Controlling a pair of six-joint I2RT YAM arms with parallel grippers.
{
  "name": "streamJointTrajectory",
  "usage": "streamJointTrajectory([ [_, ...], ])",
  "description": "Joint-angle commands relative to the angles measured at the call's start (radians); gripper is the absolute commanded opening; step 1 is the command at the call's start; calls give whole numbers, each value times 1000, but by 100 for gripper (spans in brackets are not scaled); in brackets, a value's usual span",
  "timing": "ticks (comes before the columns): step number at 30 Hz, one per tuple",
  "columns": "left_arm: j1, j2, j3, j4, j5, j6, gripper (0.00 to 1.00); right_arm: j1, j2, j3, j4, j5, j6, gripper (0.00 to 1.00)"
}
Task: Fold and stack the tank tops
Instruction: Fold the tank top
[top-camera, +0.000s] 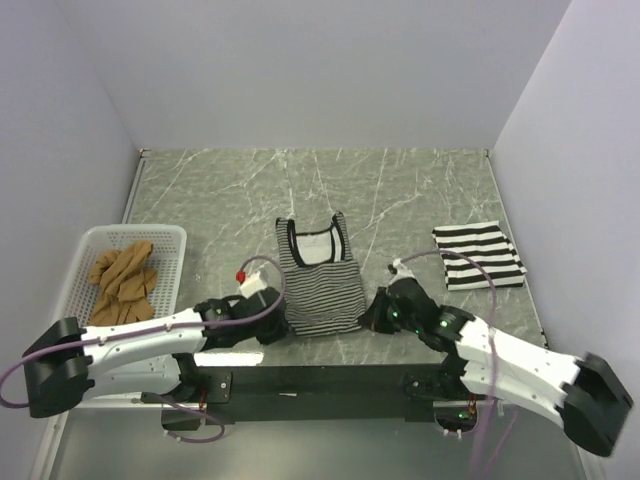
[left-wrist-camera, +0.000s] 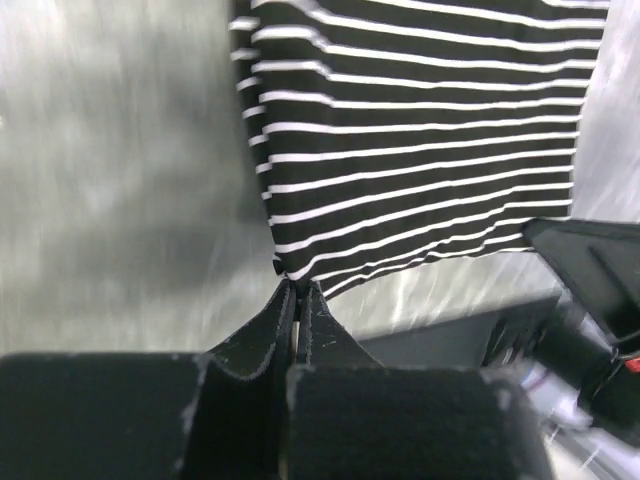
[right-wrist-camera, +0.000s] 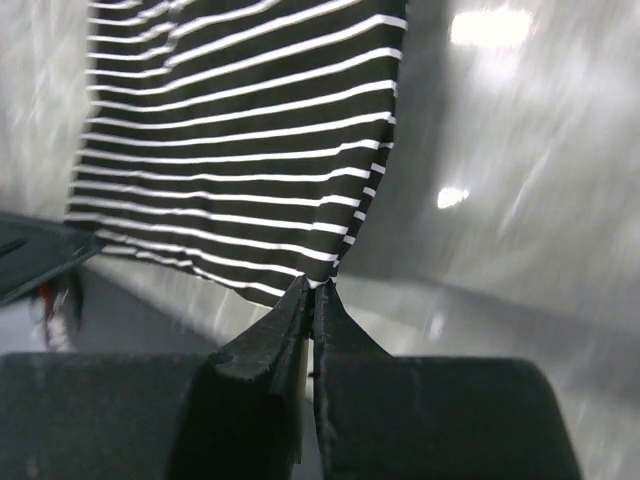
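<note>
In all three views the thin-striped tank top (top-camera: 320, 285) is seen pinched at its hem corners by the left pincer (left-wrist-camera: 297, 292) and right pincer (right-wrist-camera: 313, 292); the grey marbled worktop (top-camera: 400, 190) is enclosed by white walls (top-camera: 300, 70).

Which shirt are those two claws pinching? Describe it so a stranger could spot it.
On the grey marble table, look at the middle. The tank top lying flat there has its bottom corners pinched by the left gripper and right gripper. Its thin stripes and black-trimmed neck set it apart from the folded wide-striped top and the tan top in the basket.
</note>
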Motion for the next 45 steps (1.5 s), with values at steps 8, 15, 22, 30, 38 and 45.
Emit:
streamJointTrajectory([
  [8, -203, -137, 156, -265, -144, -209, 1, 116, -321, 176, -390, 131, 94, 0],
  [15, -47, -157, 243, -244, -166, -95, 0, 104, -146, 325, -352, 130, 2, 0],
  [22, 230, -115, 297, -100, 25, 88, 0, -73, 46, 408, -243, -29, -86, 0],
  [30, 496, 105, 407, 63, 247, 171, 1, -267, 317, 579, -168, -189, -172, 0],
  [38, 682, 459, 628, 187, 364, 228, 1, -442, 673, 872, -134, -324, -208, 7],
  [45, 779, 854, 908, 288, 453, 298, 5, -506, 1070, 1197, -113, -392, -230, 24],
])
